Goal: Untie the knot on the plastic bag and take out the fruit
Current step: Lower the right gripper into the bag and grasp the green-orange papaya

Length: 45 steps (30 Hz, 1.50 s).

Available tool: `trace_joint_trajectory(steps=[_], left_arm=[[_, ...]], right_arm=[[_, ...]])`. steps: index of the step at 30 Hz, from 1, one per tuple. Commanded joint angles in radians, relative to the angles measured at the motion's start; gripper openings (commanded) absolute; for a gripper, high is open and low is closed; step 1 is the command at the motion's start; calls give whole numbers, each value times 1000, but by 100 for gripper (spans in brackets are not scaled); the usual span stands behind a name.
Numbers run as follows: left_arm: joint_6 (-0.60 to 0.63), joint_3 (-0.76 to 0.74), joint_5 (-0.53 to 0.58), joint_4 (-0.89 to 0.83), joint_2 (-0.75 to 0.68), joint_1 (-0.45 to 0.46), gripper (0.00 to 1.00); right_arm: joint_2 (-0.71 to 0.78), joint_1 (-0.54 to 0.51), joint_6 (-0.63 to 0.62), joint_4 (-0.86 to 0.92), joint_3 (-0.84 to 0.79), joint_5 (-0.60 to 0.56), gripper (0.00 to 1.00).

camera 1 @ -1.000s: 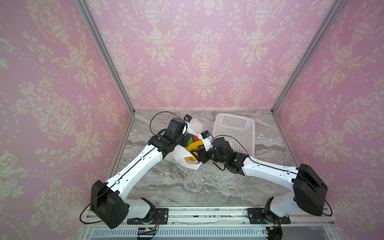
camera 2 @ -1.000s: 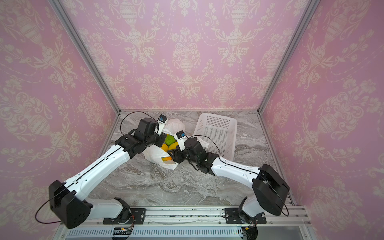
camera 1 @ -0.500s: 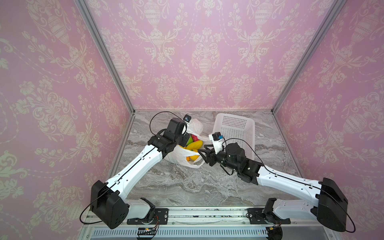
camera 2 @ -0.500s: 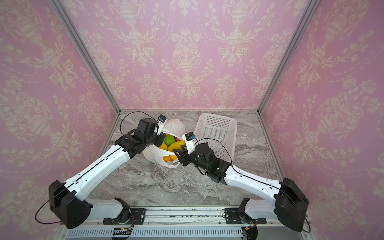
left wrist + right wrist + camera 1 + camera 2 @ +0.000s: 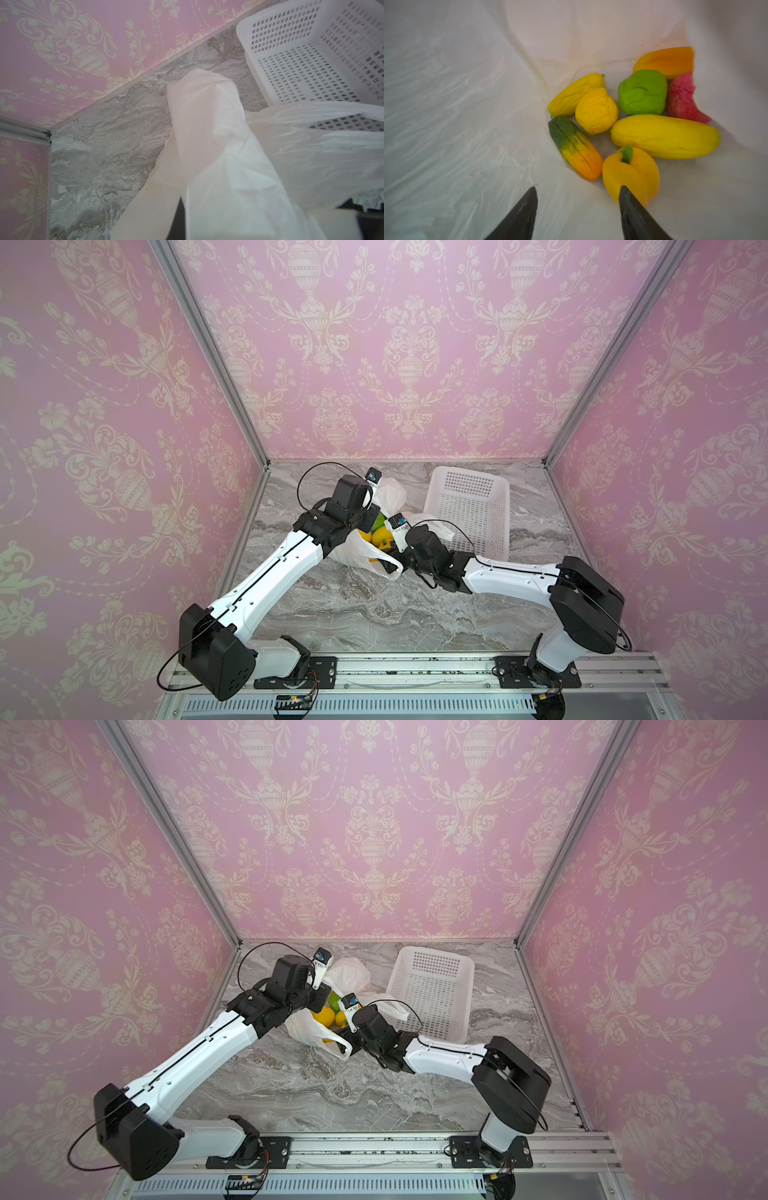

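Reaching low into plastic bag, right fingers spread above fruit, left fingers seemingly clamped on its film

plastic bag: thin, crinkly, translucent white film
fruit: matt, wrinkled, soft-looking skins
basket: rigid white perforated plastic
tabletop: smooth grey marble-look
frame: brushed metal

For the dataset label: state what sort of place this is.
Likely a staged robot test booth: pink damask wallpaper panels in aluminium framing, a marble-look tabletop, a left arm and right arm bolted to a front rail.
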<state>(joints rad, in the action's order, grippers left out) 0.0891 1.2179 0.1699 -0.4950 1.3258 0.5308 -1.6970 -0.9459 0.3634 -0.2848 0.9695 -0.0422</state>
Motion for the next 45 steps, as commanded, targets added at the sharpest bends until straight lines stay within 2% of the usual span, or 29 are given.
trace_joint_trajectory(steps=[1, 5, 9, 15, 20, 24, 29, 33, 40, 45], left_arm=[[22, -11, 11, 3, -22, -9, 0], [35, -19, 43, 11, -35, -9, 0], [39, -25, 56, 17, -38, -10, 0], [32, -22, 51, 14, -34, -13, 0], [29, -25, 51, 19, -26, -16, 0], [22, -10, 29, 4, -22, -24, 0], [24, -23, 31, 19, -34, -29, 0], [23, -20, 25, 12, -25, -31, 0], [23, -21, 28, 15, -28, -32, 0], [22, -18, 25, 13, -24, -32, 0]], right_arm=[[-93, -44, 40, -100, -3, -42, 67], [-188, -81, 89, -108, 37, -60, 67], [-240, -124, 75, -76, 91, -77, 79], [-284, -167, 21, 29, 181, -173, 98], [-239, -150, -31, 25, 187, -265, 99], [-241, -128, -53, 73, 250, -317, 93], [-297, -108, -60, 67, 298, -199, 87], [-382, -109, -59, 122, 400, -110, 85], [-498, -109, -57, 191, 512, -94, 93], [-545, -106, -55, 202, 538, -94, 94]])
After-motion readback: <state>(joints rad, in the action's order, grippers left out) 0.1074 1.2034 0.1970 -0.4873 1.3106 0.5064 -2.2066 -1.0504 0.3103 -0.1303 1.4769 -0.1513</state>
